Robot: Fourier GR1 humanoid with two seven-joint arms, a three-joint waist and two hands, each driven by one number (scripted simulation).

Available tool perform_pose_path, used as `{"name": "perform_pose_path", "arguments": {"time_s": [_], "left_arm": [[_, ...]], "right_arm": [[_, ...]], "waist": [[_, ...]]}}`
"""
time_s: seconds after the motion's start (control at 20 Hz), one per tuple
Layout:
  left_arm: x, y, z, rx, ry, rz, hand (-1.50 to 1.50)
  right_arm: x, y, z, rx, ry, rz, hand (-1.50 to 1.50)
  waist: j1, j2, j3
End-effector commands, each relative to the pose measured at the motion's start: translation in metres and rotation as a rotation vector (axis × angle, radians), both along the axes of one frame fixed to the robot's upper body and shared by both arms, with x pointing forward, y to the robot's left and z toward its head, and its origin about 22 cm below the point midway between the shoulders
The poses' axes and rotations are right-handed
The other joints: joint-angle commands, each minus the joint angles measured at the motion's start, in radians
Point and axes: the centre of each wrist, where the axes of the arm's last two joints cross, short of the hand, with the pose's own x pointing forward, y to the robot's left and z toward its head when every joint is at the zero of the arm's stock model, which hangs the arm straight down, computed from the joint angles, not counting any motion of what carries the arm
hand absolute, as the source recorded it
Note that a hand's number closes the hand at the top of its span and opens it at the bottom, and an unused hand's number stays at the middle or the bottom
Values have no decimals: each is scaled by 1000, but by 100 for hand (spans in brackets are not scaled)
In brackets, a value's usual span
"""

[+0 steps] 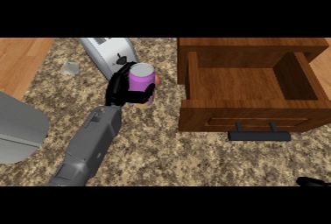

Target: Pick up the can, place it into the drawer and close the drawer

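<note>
One drawer (255, 83) stands pulled open at the right, its cavity bare and its dark handle (258, 135) toward the near side. Left of it, before a white toaster (113, 52), the left hand (123, 89) curls around the purple can (142, 81). Pick-up looks in hand; next, carry the can rightward over the drawer's wall. The right hand (313, 181) barely shows at the near right edge; fingers unclear.

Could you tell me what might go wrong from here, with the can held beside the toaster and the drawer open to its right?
The left robot hand curls round the purple can right beside the toaster; lifting could nudge the toaster. The can must then cross the drawer's near side wall, so carrying it low might catch that wall. The can's lower part is hidden by the fingers, so it may tilt when released.
</note>
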Motion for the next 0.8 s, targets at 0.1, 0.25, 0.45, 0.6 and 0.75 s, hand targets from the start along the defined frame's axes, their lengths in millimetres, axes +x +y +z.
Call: {"name": "perform_pose_path", "arguments": {"time_s": [0.1, 0.25, 0.45, 0.6, 0.75], "left_arm": [[19, -36, 80, 7, -43, -66, 150], [17, -49, 105, -10, -39, -91, 150], [21, -77, 167, 9, -69, -80, 150], [20, -92, 177, 48, -59, -68, 150], [23, -122, 230, 63, -80, -55, 150]], "right_arm": [[13, 3, 0, 2, -12, -7, -150], [-4, -1, 9, 5, -12, 2, -150], [5, -1, 12, -10, -16, -3, -150], [-8, 14, 14, 1, -29, -9, -150], [-4, 7, 16, 11, -22, 5, -150]], "waist": [[13, -4, 0], [-5, -1, 0], [-5, 1, 0], [-17, 3, -1], [-30, 5, 0]]}}
